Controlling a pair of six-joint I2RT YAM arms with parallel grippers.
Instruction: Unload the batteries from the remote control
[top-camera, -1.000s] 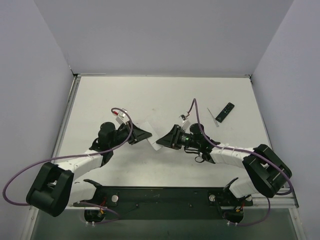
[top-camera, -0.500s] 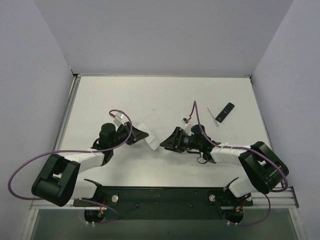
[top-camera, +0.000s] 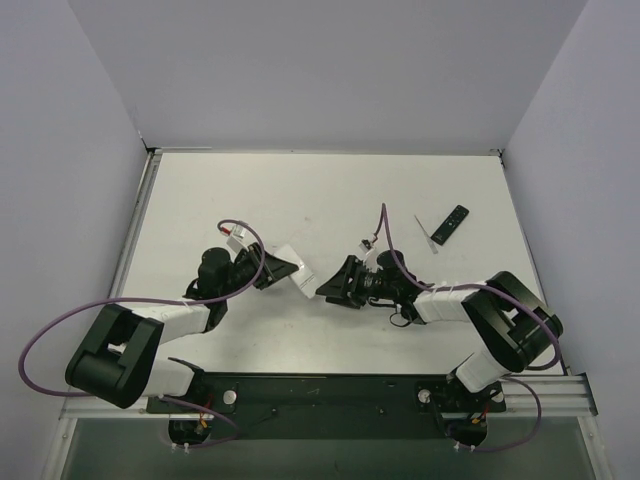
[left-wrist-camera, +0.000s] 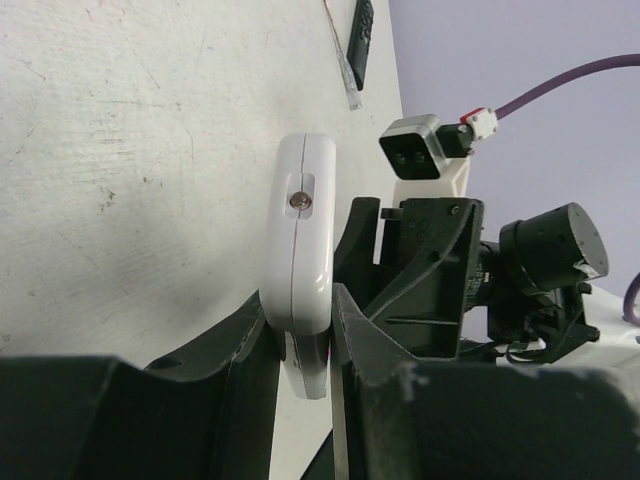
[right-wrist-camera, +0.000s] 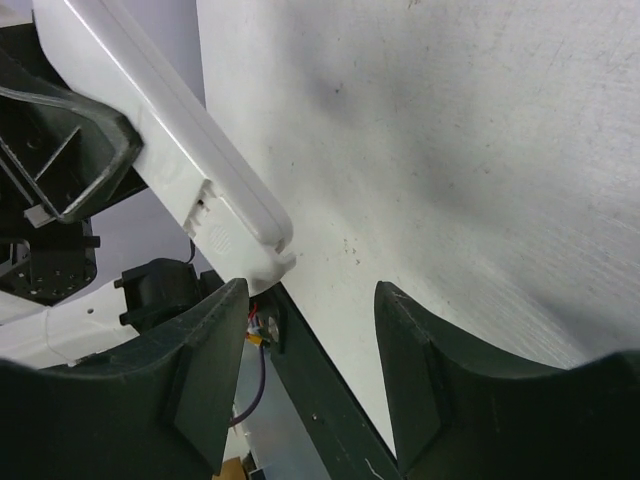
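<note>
We found the left gripper (left-wrist-camera: 300, 345) clenched on the middle of a white remote control (left-wrist-camera: 300, 220), whose free end pointed toward the other arm. The right gripper (right-wrist-camera: 310, 345) hung with its fingers spread and nothing between them, and the white remote's ridged end was just beside the finger at the left of its view. A black remote control (top-camera: 452, 222) lay at the upper right of the table (top-camera: 300, 190), well apart from both arms, with a thin pale stick (top-camera: 428, 232) beside it. We saw no batteries. We judged the white remote was being held for the right gripper to open its battery cover. To do that well, we would set the right fingers squarely against its ridged end and keep the left closed on the remote.
</note>
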